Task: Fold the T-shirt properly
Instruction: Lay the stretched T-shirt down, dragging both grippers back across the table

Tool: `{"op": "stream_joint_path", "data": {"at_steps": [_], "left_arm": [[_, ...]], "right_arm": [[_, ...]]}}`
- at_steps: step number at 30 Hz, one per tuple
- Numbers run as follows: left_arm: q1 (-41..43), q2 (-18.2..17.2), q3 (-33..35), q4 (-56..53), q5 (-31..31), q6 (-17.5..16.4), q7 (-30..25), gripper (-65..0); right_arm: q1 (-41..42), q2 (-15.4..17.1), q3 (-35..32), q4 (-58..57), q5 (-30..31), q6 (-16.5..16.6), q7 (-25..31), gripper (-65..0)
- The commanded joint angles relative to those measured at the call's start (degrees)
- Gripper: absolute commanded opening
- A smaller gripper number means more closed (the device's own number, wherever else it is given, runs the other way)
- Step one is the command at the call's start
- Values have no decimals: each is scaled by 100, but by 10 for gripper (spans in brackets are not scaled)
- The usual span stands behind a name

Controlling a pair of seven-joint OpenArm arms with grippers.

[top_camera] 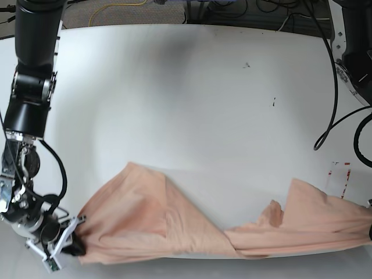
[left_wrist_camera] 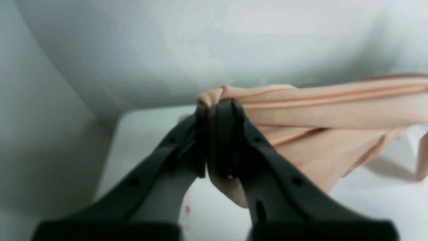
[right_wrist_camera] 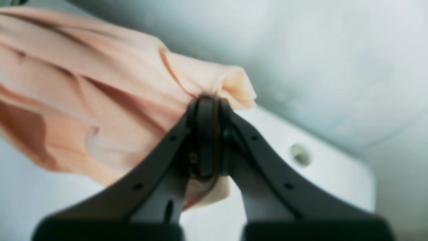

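The peach T-shirt [top_camera: 174,226] hangs stretched in a long band just above the white table's [top_camera: 192,93] near edge, creased and sagging in the middle. My right gripper [top_camera: 74,247] is at the lower left of the base view, shut on one bunched end of the T-shirt [right_wrist_camera: 100,100]; the right wrist view shows the black fingers [right_wrist_camera: 208,100] pinching a fold. The left wrist view has my left gripper [left_wrist_camera: 215,105] shut on the other end of the T-shirt [left_wrist_camera: 334,113]. In the base view that end runs off the right edge, where the left gripper is almost cut off.
A black cable [top_camera: 334,87] loops down the table's right side beside the left arm's base. A small red-marked label [top_camera: 340,174] lies near the right edge. More cables lie behind the far edge. A round hole [right_wrist_camera: 300,154] shows in the table corner.
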Motion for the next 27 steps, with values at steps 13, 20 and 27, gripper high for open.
{"op": "stream_joint_path", "data": {"at_steps": [13, 20, 27], "left_arm": [[1910, 105, -366, 75, 70, -351, -176, -631], [2754, 157, -366, 75, 70, -589, -176, -631], [3510, 140, -366, 75, 78, -738, -176, -629]], "right_arm": [[-3289, -598, 1028, 1396, -160, -102, 70, -650], [-4414, -906, 1168, 1695, -160, -102, 88, -650], [-5109, -976, 1151, 1704, -160, -102, 97, -650]]}}
